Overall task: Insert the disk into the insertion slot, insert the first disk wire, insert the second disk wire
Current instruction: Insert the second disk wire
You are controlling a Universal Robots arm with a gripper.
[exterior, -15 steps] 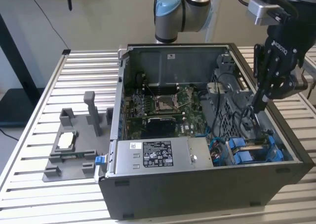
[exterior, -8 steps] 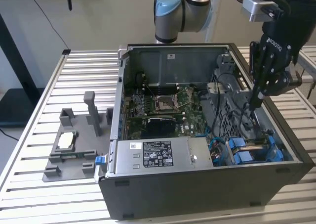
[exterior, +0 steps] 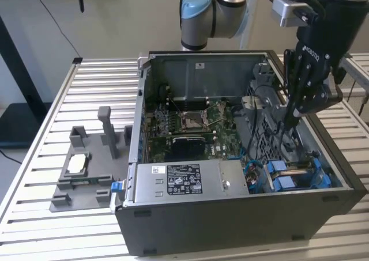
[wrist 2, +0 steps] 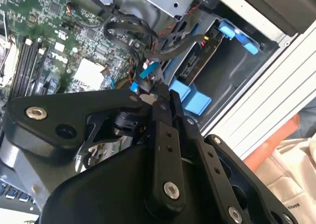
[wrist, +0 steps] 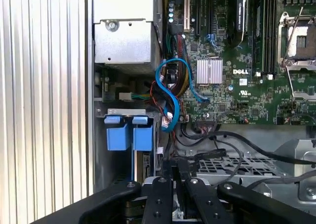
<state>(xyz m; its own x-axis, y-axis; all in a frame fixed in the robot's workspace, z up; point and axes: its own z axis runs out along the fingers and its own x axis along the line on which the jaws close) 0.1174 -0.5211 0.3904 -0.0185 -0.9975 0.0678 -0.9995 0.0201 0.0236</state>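
Blue plastic carrier tabs (exterior: 288, 174) mark the disk (wrist: 126, 130), seated in the insertion slot (exterior: 300, 177) at the open computer case's (exterior: 230, 215) corner, next to the grey power-supply box (exterior: 190, 183). Black gripper (exterior: 292, 118) lowered inside the case just above the drive bay; fingers (wrist 2: 160, 110) pressed together. Green motherboard (wrist: 232, 61) beside the bay. Blue cable loop (wrist: 170, 93) near the disk. Grey fixture (exterior: 86, 169) on the slatted table (exterior: 34, 226), at the exterior view's left
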